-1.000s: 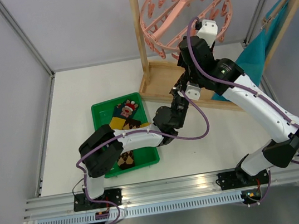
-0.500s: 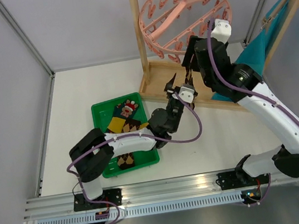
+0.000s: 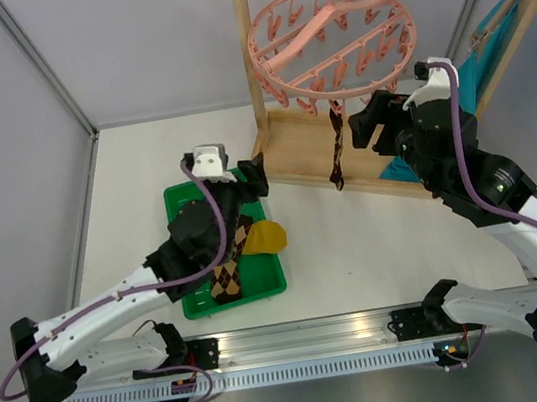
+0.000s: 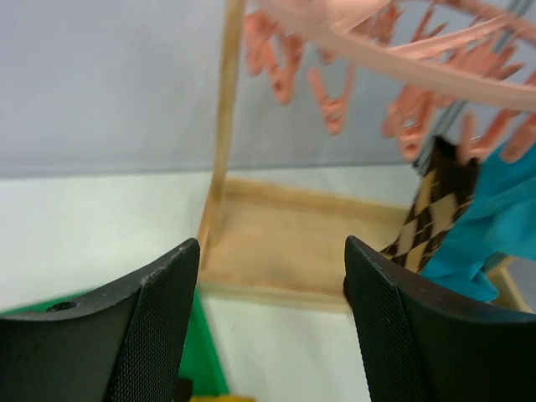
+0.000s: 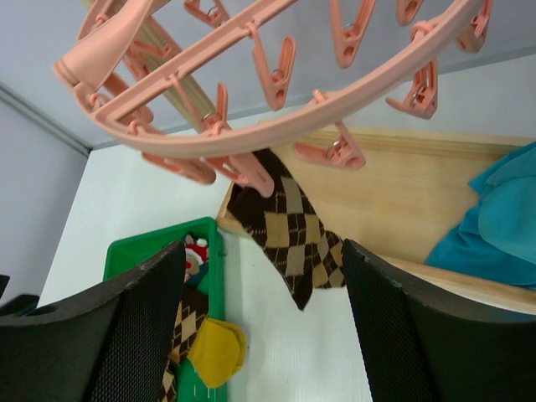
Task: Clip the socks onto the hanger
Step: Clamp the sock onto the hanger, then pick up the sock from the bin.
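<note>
The right gripper (image 3: 367,128) is gaping wide and empty just below the hanger (image 3: 253,40), right of its near edge. The left gripper (image 3: 252,171) is standing wide and empty below-left. Between them, one argyle sock (image 3: 338,150) is hanging clipped and clear of both. Other socks (image 3: 227,276) are lying in a green tray (image 3: 179,196) farther below-left.

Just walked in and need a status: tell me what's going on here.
The robot is clipping socks to the pink hanger. One argyle sock hangs clipped to it. The left gripper and the right gripper are open and empty, the right one near that sock. Other socks lie in the green tray.
</note>
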### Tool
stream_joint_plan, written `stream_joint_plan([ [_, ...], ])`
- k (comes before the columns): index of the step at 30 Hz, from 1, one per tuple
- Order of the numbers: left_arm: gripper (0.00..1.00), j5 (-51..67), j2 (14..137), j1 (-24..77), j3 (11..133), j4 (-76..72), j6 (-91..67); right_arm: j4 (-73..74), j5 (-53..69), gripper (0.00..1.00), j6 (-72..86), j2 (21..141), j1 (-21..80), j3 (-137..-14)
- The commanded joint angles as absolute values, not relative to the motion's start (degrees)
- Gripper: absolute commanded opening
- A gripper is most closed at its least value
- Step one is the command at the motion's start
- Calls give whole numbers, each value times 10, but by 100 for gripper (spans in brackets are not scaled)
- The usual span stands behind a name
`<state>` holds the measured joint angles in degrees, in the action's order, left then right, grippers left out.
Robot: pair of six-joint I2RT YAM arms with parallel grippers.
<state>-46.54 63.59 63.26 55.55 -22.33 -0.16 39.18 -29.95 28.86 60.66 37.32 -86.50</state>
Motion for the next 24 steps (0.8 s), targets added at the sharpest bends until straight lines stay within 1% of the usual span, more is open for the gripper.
stream_joint_plan([
  [1,75,-503,600,596,546,121,-215,372,-241,81,273,570,373,-834],
  [2,75,-503,598,585,547,163,-242,366,-231,81,272,564,373,-818],
  [3,75,-495,595,574,548,237,-290,362,-222,81,269,559,373,-810],
  [5,75,-447,581,544,541,289,-337,357,-191,81,261,550,373,-792],
  [7,74,-399,565,531,504,311,-381,357,-181,81,258,547,373,-783],
  [10,75,-364,554,491,466,327,-424,346,-165,81,255,544,373,-758],
  [12,76,-346,562,465,453,310,-412,341,-160,81,257,541,373,-748],
  [14,76,-305,580,427,442,263,-385,333,-156,81,258,540,373,-736],
  [18,76,-232,669,382,460,213,-314,333,-159,81,254,538,373,-730],
  [19,75,-186,685,364,468,202,-303,333,-160,82,253,538,373,-730],
  [23,70,-131,765,328,500,183,-267,335,-164,82,250,534,373,-728],
  [24,66,-110,779,320,507,185,-256,337,-163,82,250,532,373,-727],
])
